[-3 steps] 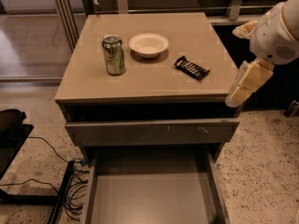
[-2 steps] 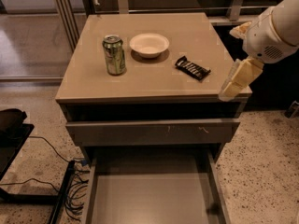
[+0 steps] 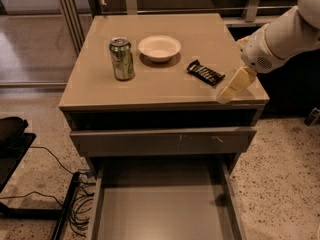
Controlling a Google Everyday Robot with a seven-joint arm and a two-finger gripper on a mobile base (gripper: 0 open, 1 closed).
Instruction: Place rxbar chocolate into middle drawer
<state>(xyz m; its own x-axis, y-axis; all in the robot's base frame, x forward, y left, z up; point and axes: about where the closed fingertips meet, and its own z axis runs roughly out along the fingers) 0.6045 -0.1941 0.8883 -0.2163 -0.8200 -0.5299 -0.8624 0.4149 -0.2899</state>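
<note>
Camera view: one bar (image 3: pixel 205 73) lies flat on the tabletop (image 3: pixel 150 91), right of one bowl (image 3: pixel 159 47) and one can (image 3: pixel 122 58). One gripper (image 3: pixel 232 85) hangs just beside the bar; it is fully open. Below, the middle drawer (image 3: pixel 160 214) stands open over speckled floor (image 3: pixel 280 174).

Gripper (image 3: pixel 226 93) hovers near rxbar chocolate (image 3: pixel 205 73) (on cabinet (image 3: pixel 165 86)).

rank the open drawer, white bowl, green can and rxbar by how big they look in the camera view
1. middle drawer, by far, and nearest the camera
2. white bowl and green can, too close to rank
3. rxbar chocolate, smallest
The gripper hovers at the tabletop front right corner, right of the bar.
</note>
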